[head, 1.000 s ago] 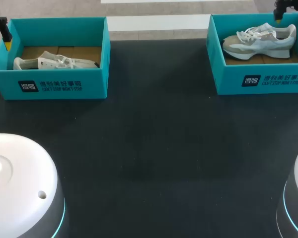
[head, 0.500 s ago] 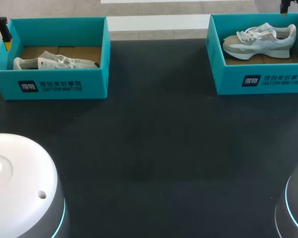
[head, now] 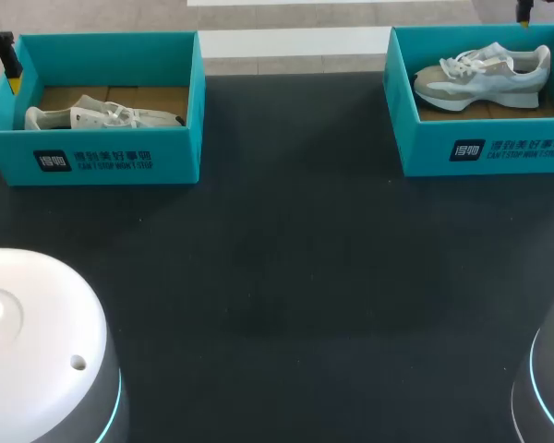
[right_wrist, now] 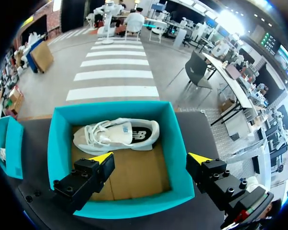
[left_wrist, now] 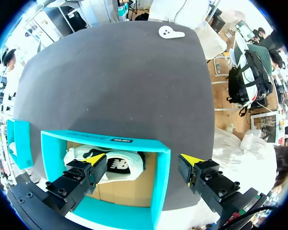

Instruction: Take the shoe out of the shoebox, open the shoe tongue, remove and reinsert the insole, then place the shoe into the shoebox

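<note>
Two teal shoeboxes are sitting on the dark tabletop, the left shoebox (head: 92, 159) at ten o'clock and the right shoebox (head: 485, 149) at two o'clock. Each is holding a pale shoe on its cardboard floor. The left shoe (head: 92, 117) is sitting low on its sole, and the right shoe (head: 485, 74) is resting on its sole with the toe pointing to nine o'clock.

Neither shoe is being touched. The left jaws are hanging released at the nine o'clock edge of their box. One yellow fingertip (left_wrist: 97, 159) is hovering over the inside and the other (left_wrist: 188, 159) is out past the side wall. The right jaws are also gaping wide, up at the twelve o'clock rim of their box, with the shoe lying ahead of the fingertips (right_wrist: 104, 157).

To my eye the job is only starting, with the first step of taking a shoe out not yet begun. The next move is probably calling for one arm to centre over its shoe, drop inside the walls, pinch across the upper, and lift straight up so the sole clears the rim.
</note>
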`<state>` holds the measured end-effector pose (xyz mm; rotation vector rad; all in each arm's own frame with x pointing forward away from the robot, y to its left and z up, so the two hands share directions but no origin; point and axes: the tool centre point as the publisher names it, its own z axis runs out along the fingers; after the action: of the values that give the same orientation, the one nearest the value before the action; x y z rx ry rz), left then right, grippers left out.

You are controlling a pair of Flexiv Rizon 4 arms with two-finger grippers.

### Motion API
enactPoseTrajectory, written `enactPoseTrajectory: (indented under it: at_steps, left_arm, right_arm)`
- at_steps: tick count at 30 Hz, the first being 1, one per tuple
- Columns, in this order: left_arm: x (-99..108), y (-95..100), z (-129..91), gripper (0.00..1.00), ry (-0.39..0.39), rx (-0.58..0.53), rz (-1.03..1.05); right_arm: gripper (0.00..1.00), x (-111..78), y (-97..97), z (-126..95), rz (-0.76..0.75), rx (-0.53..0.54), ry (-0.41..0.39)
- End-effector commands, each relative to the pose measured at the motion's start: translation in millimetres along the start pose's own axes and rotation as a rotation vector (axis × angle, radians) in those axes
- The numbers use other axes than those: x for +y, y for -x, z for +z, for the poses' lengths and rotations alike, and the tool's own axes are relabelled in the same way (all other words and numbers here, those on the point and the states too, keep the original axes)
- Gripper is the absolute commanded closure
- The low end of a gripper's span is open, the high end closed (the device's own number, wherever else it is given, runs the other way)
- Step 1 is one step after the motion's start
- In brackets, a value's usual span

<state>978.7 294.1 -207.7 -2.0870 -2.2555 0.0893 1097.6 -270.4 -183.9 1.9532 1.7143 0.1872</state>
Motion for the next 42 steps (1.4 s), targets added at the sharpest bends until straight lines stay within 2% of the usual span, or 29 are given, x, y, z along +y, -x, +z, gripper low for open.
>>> enactPoseTrajectory:
  at_steps: [1, 3, 8, 14, 18, 25, 28, 34, 42]
  left_arm:
    - [-1, 0.0, 0, 0.0, 0.002, 0.003, 0.0]
    - [-1, 0.0, 0, 0.0, 0.002, 0.003, 0.0]
    - [-1, 0.0, 0, 0.0, 0.002, 0.003, 0.0]
    - [-1, 0.0, 0, 0.0, 0.002, 0.003, 0.0]
    - [-1, 0.0, 0, 0.0, 0.002, 0.003, 0.0]
    - [-1, 0.0, 0, 0.0, 0.002, 0.003, 0.0]
    - [-1, 0.0, 0, 0.0, 0.002, 0.003, 0.0]
    - [-1, 0.0, 0, 0.0, 0.002, 0.003, 0.0]
    - [-1, 0.0, 0, 0.0, 0.002, 0.003, 0.0]
  right_arm:
    - [0.0, -0.6, 0.4, 0, 0.001, 0.001, 0.001]
    - [0.0, -1.6, -6.0, 12, 0.025, 0.019, -0.08]
    - [0.0, -2.9, -11.3, 30, 0.035, -0.004, -0.173]
    - [0.0, -4.8, -0.2, 49, 0.062, -0.021, -0.215]
    - [0.0, -3.7, 10.1, 65, 0.092, 0.009, -0.25]
    - [0.0, 5.2, 23.1, 95, 0.087, 0.079, -0.235]
    - [0.0, 6.3, 21.8, 107, 0.058, 0.116, -0.209]
    - [0.0, 2.7, 22.1, 132, 0.026, 0.143, -0.228]
    - [0.0, 7.1, 23.2, 142, 0.0, 0.141, -0.223]
